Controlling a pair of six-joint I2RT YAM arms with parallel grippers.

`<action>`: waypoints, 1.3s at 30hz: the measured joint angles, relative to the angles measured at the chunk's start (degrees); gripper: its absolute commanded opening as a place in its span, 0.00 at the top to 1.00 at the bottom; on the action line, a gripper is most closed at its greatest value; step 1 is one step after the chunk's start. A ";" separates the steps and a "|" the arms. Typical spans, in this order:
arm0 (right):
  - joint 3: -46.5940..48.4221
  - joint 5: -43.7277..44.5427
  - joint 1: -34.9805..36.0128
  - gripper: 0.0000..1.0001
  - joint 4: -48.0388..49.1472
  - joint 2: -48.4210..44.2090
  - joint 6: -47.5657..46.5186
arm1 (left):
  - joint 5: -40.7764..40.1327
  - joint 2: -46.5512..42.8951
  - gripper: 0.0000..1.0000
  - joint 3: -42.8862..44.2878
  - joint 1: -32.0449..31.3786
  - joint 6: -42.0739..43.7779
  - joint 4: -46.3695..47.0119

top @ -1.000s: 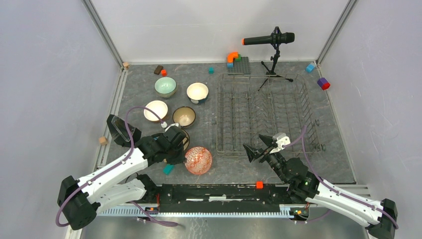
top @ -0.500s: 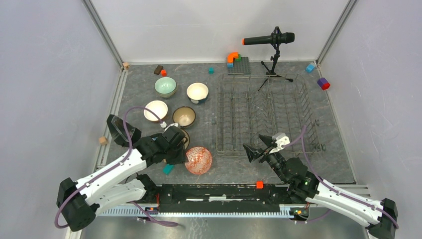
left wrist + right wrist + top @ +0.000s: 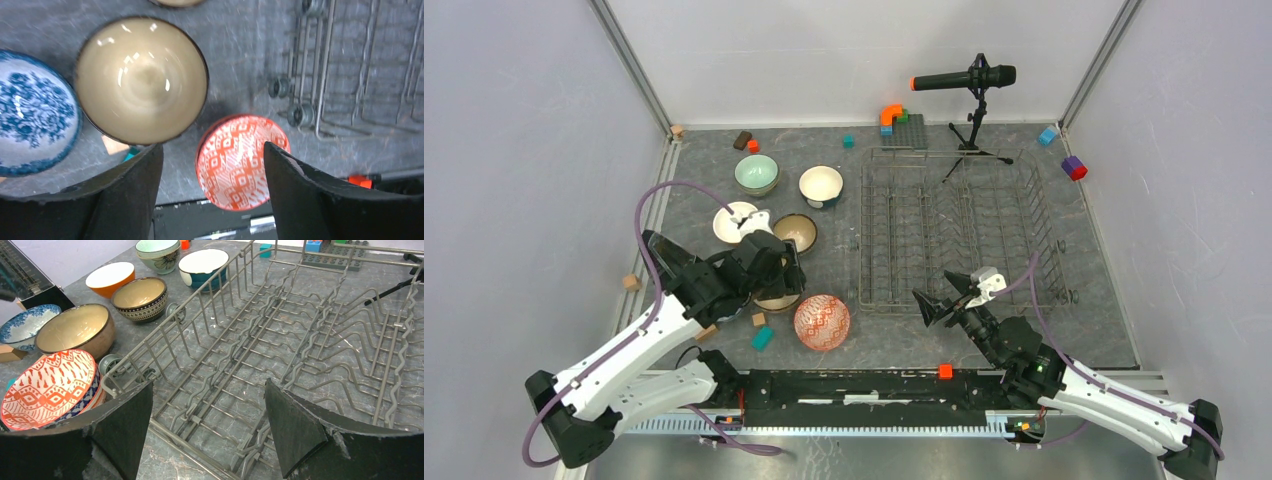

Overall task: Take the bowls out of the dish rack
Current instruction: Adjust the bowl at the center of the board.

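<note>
The dish rack [image 3: 954,230] is a grey wire rack at centre right, and no bowls stand in it [image 3: 300,340]. Several bowls rest on the mat to its left: pale green [image 3: 756,173], cream with teal [image 3: 821,185], orange [image 3: 732,222], dark striped [image 3: 796,234], brown [image 3: 141,80], blue-white [image 3: 35,125] and red-white [image 3: 822,321]. My left gripper [image 3: 212,146] hangs open above the mat between the brown and red-white [image 3: 240,160] bowls, holding nothing. It covers most of the brown bowl in the top view [image 3: 774,272]. My right gripper [image 3: 209,384] is open and empty over the rack's near left corner [image 3: 934,288].
A microphone [image 3: 964,78] on a tripod stands at the rack's far edge. A studded plate with blocks [image 3: 904,128] lies behind the rack. Loose toy blocks lie about: teal [image 3: 762,338], tan [image 3: 759,319], red-purple [image 3: 1074,167], blue [image 3: 1047,135]. Walls close three sides.
My left gripper has opened, let go of the red-white bowl and risen back away from it. The bowl stays on the mat. The right arm has not moved.
</note>
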 measured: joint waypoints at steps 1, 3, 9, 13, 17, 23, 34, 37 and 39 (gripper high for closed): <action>0.00 0.00 0.00 0.13 -0.09 -0.09 0.00 | -1.66 0.00 0.17 0.17 0.00 0.07 0.48; 0.00 0.00 0.00 0.13 -0.37 -0.39 0.02 | -4.66 0.02 0.17 0.15 0.00 0.11 1.66; 0.00 0.15 0.00 0.13 -1.42 -1.57 0.42 | -10.49 3.17 0.18 -1.03 2.38 0.09 7.26; -0.02 0.15 0.00 0.13 -1.57 -1.70 0.87 | -9.46 11.34 0.21 -0.98 7.23 -0.15 10.34; -0.02 0.11 0.00 0.14 -1.97 -1.73 1.33 | -7.89 15.82 0.23 -1.38 9.05 -1.86 12.31; -0.04 -0.02 0.00 0.13 -2.86 -2.38 1.70 | -6.93 15.67 0.26 -3.23 10.54 -3.89 15.32; -0.04 -0.13 0.00 0.13 -2.73 -0.87 1.68 | -5.42 19.74 0.31 -1.36 18.05 -4.94 15.45; -0.04 -0.15 0.00 0.13 -2.82 -0.87 1.68 | -5.53 22.14 0.31 2.16 18.05 -4.83 15.23; -0.04 -0.13 0.00 0.13 -2.93 -1.38 1.68 | -5.62 23.19 0.31 3.32 18.21 -4.68 15.37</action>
